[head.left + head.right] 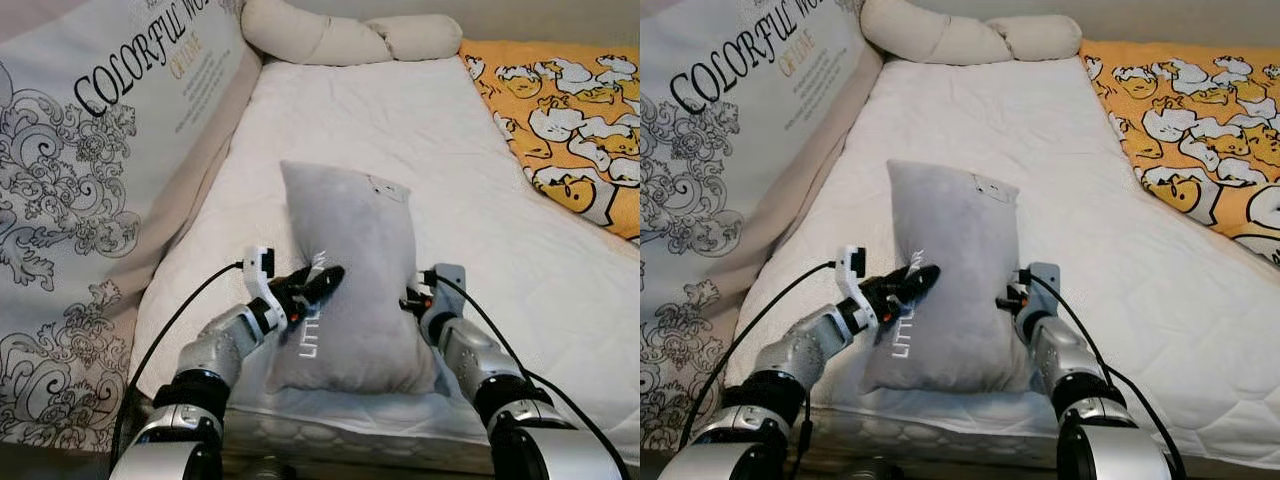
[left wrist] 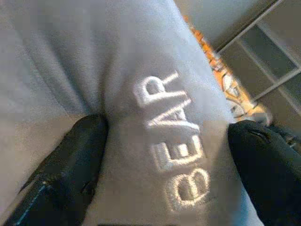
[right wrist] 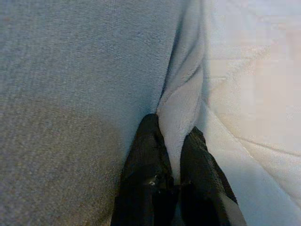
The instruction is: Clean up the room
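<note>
Two claws hold one grey pillow [image 1: 345, 270] at the near edge of the bed [image 1: 500, 230]. Left claw [image 1: 312, 285]: pressed against the pillow's left side at mid-height, its two black fingers [image 2: 80, 155] spread wide with a broad fold of fabric bearing the stitched word BEAR bulging between them, so the grip is a loose pinch on cloth, not a full closure. Right claw [image 3: 174, 155]: on the pillow's right edge, fingers nearly together and clamped on a thin seam ridge. Pillow stands tilted on its lower end on the white mattress, held from both sides, probably because a soft, floppy body would sag from one grip. Beige bolster [image 1: 340, 35] lies at the head of the bed; yellow patterned blanket [image 1: 570, 120] covers the right side; large printed cushion [image 1: 90, 190] leans along the left. Likely step: lifting the pillow to move it toward the head of the bed
</note>
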Controlling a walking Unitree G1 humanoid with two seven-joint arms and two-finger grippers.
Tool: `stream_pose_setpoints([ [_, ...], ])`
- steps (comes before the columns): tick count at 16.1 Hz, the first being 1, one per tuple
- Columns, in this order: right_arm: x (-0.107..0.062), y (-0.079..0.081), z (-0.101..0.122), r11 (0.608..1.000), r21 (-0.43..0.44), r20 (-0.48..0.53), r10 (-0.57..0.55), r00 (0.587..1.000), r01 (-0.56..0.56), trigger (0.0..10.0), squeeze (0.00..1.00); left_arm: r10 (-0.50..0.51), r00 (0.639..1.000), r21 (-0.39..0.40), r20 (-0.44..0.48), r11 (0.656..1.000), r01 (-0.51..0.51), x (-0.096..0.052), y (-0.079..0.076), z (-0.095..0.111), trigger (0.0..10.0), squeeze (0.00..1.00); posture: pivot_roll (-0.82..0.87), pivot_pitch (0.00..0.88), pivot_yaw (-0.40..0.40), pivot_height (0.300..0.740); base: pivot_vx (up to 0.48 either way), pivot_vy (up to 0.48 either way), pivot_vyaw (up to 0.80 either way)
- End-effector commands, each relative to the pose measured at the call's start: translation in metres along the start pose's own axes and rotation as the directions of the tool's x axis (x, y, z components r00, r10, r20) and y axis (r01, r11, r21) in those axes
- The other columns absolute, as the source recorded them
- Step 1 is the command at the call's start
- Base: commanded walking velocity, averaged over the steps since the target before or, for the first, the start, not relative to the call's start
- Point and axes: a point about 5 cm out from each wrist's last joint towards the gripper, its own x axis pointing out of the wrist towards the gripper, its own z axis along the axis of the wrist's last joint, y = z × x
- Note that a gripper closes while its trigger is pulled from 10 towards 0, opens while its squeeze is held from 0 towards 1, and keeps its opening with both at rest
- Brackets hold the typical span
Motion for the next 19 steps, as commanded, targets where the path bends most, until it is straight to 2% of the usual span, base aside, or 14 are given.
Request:
stream_pose_setpoints([
  [1,0.003,0.014,-0.006,0.998,-0.03,-0.043,0.058,0.997,-0.059,0.0,0.0,0.032,0.996,0.07,-0.089,0.997,-0.026,0.003,0.0,-0.013,10.0,1.0,0.04,0.0,0.06,0.74,0.0,0.0,0.0],
  [2,0.003,0.016,-0.005,0.997,-0.037,-0.039,0.071,0.997,-0.072,0.0,0.0,0.055,0.993,0.107,-0.108,0.993,-0.044,0.002,0.001,-0.015,10.0,1.0,0.04,0.0,0.058,0.74,0.0,0.0,0.0],
  [3,0.004,0.017,-0.005,0.996,-0.04,-0.038,0.074,0.997,-0.076,0.0,0.0,0.066,0.992,0.119,-0.111,0.992,-0.052,0.002,0.002,-0.016,6.9,0.96,0.04,0.0,0.058,0.74,0.0,0.0,0.0],
  [4,0.004,0.02,-0.003,0.995,-0.044,-0.033,0.085,0.996,-0.086,0.0,0.0,0.09,0.989,0.122,-0.116,0.99,-0.075,0.001,0.004,-0.019,0.0,0.0,0.04,0.0,0.057,0.74,0.0,0.0,0.0],
  [5,0.005,0.021,-0.002,0.995,-0.046,-0.031,0.089,0.996,-0.09,0.0,0.0,0.096,0.989,0.12,-0.117,0.989,-0.082,0.001,0.004,-0.019,0.0,0.0,0.04,0.0,0.057,0.74,0.0,0.0,0.0],
  [7,0.006,0.027,0.0,0.992,-0.052,-0.022,0.116,0.993,-0.117,0.0,0.0,0.106,0.989,0.018,-0.107,0.994,-0.105,-0.001,0.007,-0.024,0.0,0.0,0.04,0.0,0.058,0.74,0.0,0.0,0.0],
  [9,0.006,0.029,0.0,0.991,-0.051,-0.02,0.123,0.992,-0.123,0.0,0.0,0.205,0.979,-0.123,0.013,0.972,-0.202,-0.005,0.016,-0.016,0.0,0.0,0.04,0.0,0.058,0.74,0.0,0.0,0.0],
  [11,0.006,0.03,0.0,0.991,-0.051,-0.021,0.125,0.992,-0.126,0.0,0.0,0.273,0.961,-0.168,0.034,0.95,-0.264,-0.008,0.021,-0.016,0.0,0.0,0.04,0.0,0.057,0.74,0.0,0.0,0.0],
  [15,0.007,0.032,-0.001,0.99,-0.05,-0.021,0.132,0.991,-0.133,0.0,0.0,0.348,0.937,-0.178,-0.001,0.922,-0.343,-0.007,0.023,-0.021,0.0,0.0,0.04,0.0,0.061,0.74,0.0,0.0,0.0],
  [16,0.007,0.033,0.0,0.99,-0.049,-0.02,0.133,0.991,-0.134,0.0,0.0,0.376,0.926,-0.152,-0.011,0.915,-0.374,-0.006,0.023,-0.021,0.0,0.0,0.04,0.0,0.062,0.74,0.0,0.0,0.0],
  [19,0.007,0.033,-0.001,0.99,-0.046,-0.02,0.132,0.991,-0.133,0.0,0.0,0.4,0.917,-0.166,0.002,0.904,-0.394,-0.006,0.025,-0.019,0.0,0.0,0.04,0.0,0.063,0.74,0.0,0.0,0.0],
])
